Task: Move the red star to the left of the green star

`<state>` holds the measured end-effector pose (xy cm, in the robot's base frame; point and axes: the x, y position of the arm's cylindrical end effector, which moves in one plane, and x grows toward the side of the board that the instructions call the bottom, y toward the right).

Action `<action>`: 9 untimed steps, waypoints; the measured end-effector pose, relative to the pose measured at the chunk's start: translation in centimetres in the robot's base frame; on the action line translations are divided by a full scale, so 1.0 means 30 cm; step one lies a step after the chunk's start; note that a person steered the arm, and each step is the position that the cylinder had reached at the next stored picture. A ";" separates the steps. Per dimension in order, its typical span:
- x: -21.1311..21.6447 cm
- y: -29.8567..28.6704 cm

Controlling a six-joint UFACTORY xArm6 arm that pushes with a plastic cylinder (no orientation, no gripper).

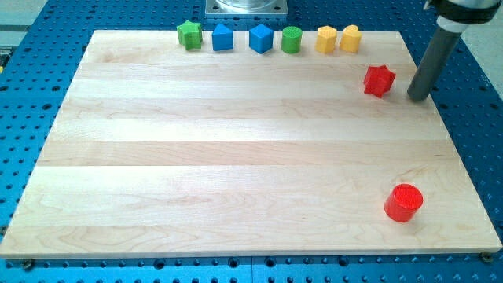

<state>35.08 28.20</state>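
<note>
The red star (379, 79) lies near the board's upper right. The green star (189, 34) sits at the left end of a row of blocks along the view's top edge. My tip (419, 97) is at the board's right side, just right of the red star and slightly below it, with a small gap between them.
The row at the top holds a blue pentagon-like block (223, 37), a blue cube (260, 38), a green cylinder (291, 38), a yellow block (326, 38) and a yellow heart-like block (350, 38). A red cylinder (404, 202) stands at lower right. The wooden board (236, 157) lies on a blue perforated table.
</note>
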 end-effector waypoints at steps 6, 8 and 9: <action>0.042 -1.333; 0.187 -1.493; 0.005 -1.531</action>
<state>35.24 -17.72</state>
